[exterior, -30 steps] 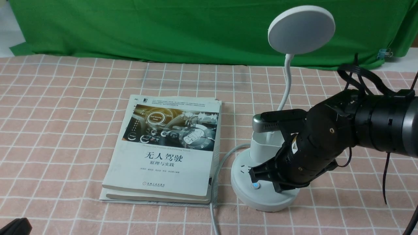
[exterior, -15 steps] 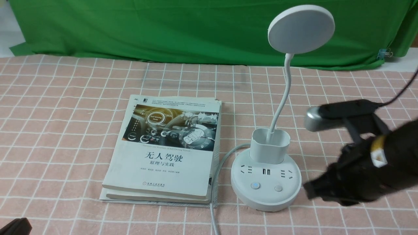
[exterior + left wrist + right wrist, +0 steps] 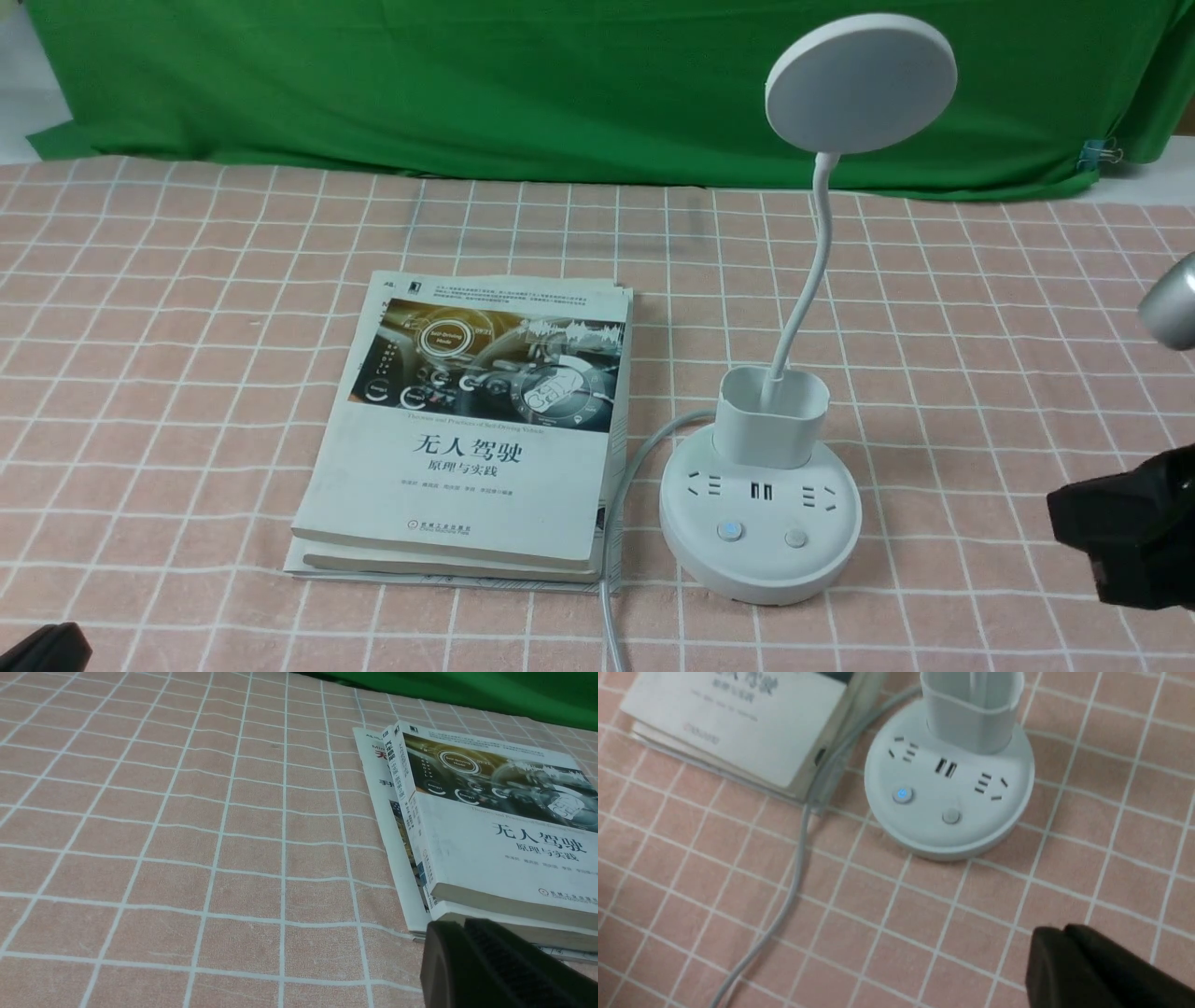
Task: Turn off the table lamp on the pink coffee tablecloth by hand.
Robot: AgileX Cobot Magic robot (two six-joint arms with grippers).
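the left gripper [image 3: 472,961] sits lowest and nearest, at about 7 o'clock of the front view, over bare cloth just beside the books; its 2 jaws lie pressed together, holding nothing. the right gripper [image 3: 1120,537] shows at 4 o'clock at the frame edge, clear of everything; only a dark blunt tip shows in the right wrist view, with the jaws apparently together and nothing between them, though the tip is too cropped to be sure.

the table lamp [image 3: 761,537] stands on the pink coffee tablecloth [image 3: 187,327], right of centre. from the right gripper its base lies toward 9 o'clock, well apart. the right arm is judged the nearer; the left has the books in its way. the lamp's long axis runs upright from base through neck to disc head [image 3: 861,84], which appears unlit. 2 buttons face the near edge: the left button [image 3: 902,794] shows a small blue glow, the right button [image 3: 951,816] is plain.

a stack of books [image 3: 476,420] lies at the lamp's 9 o'clock, with a grey cable [image 3: 611,607] running between them toward the viewer. nothing stands between right gripper and buttons. a green backdrop [image 3: 467,84] closes the far side.
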